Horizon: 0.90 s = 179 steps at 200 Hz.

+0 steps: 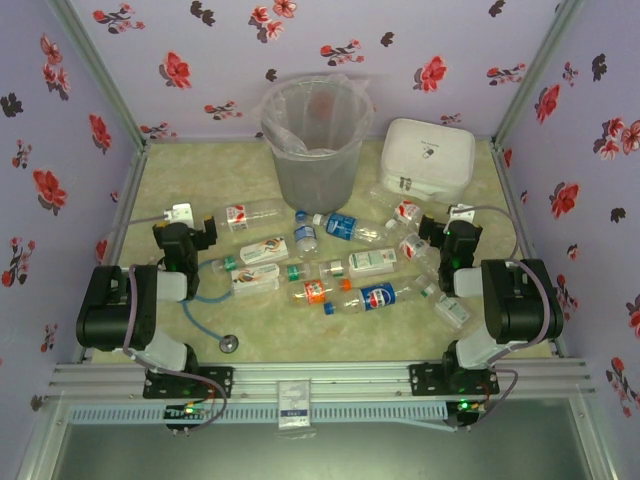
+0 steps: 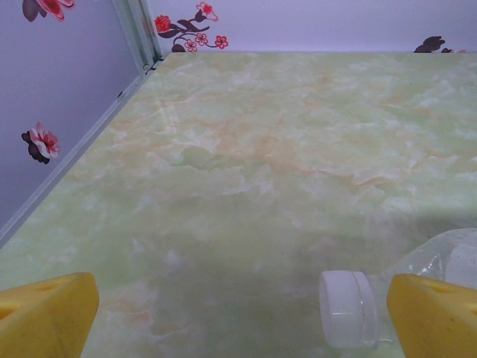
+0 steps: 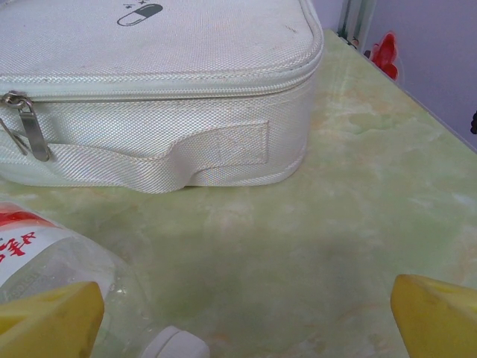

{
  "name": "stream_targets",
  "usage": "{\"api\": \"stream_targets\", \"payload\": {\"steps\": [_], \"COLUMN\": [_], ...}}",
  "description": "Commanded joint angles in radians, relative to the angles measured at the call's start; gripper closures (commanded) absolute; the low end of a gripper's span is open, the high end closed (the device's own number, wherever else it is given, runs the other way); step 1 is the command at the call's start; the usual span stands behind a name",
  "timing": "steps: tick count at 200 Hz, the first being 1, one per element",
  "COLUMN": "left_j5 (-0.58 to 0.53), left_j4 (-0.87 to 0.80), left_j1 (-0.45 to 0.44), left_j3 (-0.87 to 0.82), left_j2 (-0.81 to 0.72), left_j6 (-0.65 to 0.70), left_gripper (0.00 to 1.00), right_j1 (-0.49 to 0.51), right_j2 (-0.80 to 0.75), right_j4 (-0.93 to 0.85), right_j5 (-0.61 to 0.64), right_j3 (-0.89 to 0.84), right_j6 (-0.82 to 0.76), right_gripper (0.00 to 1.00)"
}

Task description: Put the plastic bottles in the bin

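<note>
Top view: plastic bottles (image 1: 372, 262) lie scattered in front of the bin (image 1: 312, 140); the first pick looks pending. Left wrist: left jaws gape empty beside a white-capped bottle (image 2: 346, 307). Right wrist: right jaws open, red-labelled bottle (image 3: 37, 257) alongside; next, centre and close on one

Bottles (image 1: 378, 298) are clear plastic (glossy); case (image 3: 149, 142) woven cloth.

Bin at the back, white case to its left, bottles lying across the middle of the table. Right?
Not quite: the white case sits to the right of the bin, as the top view shows. The bottles do lie across the middle.
</note>
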Motion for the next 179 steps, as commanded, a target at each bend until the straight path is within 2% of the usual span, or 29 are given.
{"api": "stream_targets", "payload": {"steps": [1, 85, 96, 124, 136, 158, 179], "left_j5": [0.004, 0.039, 0.042, -0.027, -0.020, 0.063, 0.153], "left_j4": [0.013, 0.005, -0.052, -0.404, -0.552, -0.870, -1.129], "left_j1": [0.007, 0.019, 0.012, -0.018, -0.018, -0.026, -0.058], "left_j3": [0.003, 0.005, 0.029, 0.152, 0.207, 0.328, 0.417], "left_j2": [0.010, 0.007, -0.025, -0.223, -0.308, -0.396, -0.429], "left_j6": [-0.003, -0.003, -0.002, -0.003, -0.081, -0.161, -0.190], "left_gripper": [0.00, 0.00, 0.00, 0.00, 0.00, 0.00, 0.00], "right_j1": [-0.006, -0.011, -0.013, -0.012, -0.012, -0.007, -0.003], "right_j2": [0.003, 0.002, -0.011, -0.189, -0.260, -0.293, -0.226], "right_j4": [-0.014, -0.010, -0.046, -0.415, -0.592, -0.964, -1.251], "right_j5": [-0.010, -0.019, -0.058, -0.103, -0.128, -0.210, -0.268], "right_j3": [0.015, 0.015, 0.028, 0.162, 0.232, 0.418, 0.583], "right_j6": [0.009, 0.012, 0.004, -0.017, -0.028, -0.105, -0.236], "right_gripper": [0.01, 0.01, 0.01, 0.01, 0.01, 0.01, 0.04]}}
